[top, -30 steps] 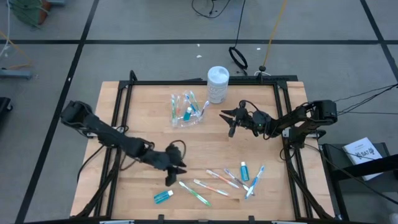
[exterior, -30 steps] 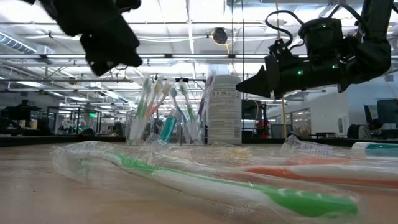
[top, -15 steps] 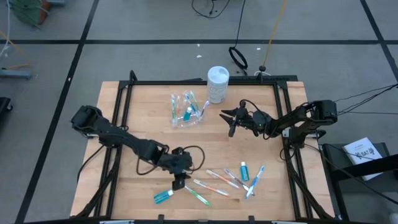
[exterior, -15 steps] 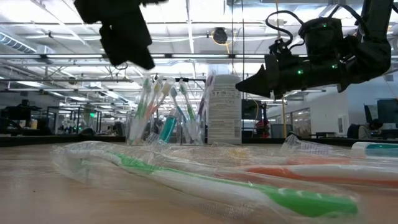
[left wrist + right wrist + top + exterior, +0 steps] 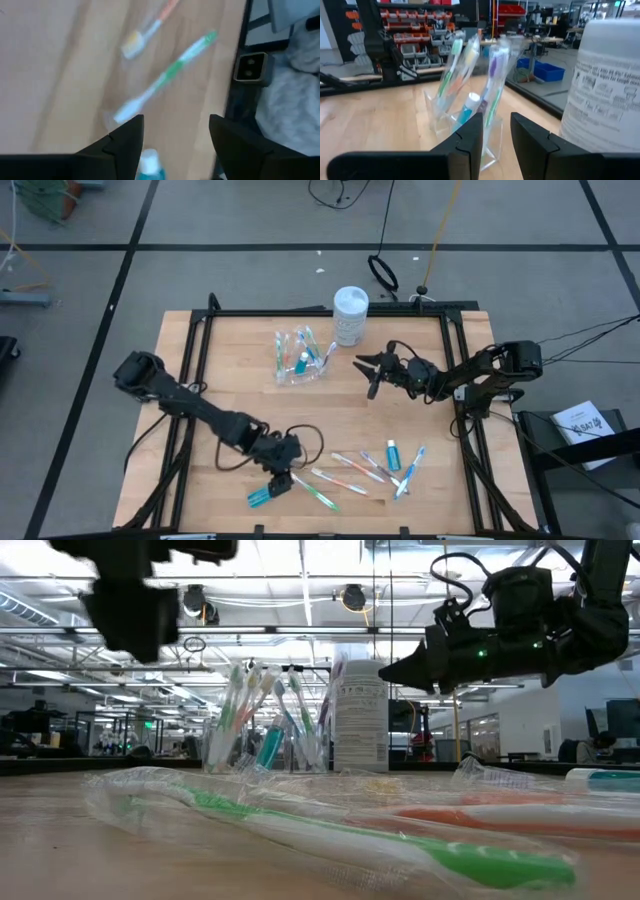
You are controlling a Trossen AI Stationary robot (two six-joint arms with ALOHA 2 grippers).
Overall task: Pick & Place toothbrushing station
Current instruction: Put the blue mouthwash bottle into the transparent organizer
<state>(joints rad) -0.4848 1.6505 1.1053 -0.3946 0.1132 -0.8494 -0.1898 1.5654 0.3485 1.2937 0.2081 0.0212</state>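
Hovering over teal tube point(image 5: 262, 496), L gripper point(image 5: 279, 480) part-open, empty; R gripper point(image 5: 366, 369) fingers part-open, empty.

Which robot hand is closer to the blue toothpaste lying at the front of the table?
Left. The left end effector hovers just over the toothpaste tube; the right end effector is far back.

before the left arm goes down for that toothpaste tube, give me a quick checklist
1. Left gripper open: partly, fingers apart in the left wrist view.
2. Centred over the teal toothpaste tube: ok, its cap shows between the fingers.
3. Green toothbrush clear of the fingers: ok, it lies beyond them.
4. Height above the tube: still well above it.
5. Clear cup upright: ok.
6. Right gripper out of the way: ok, beside the cup.
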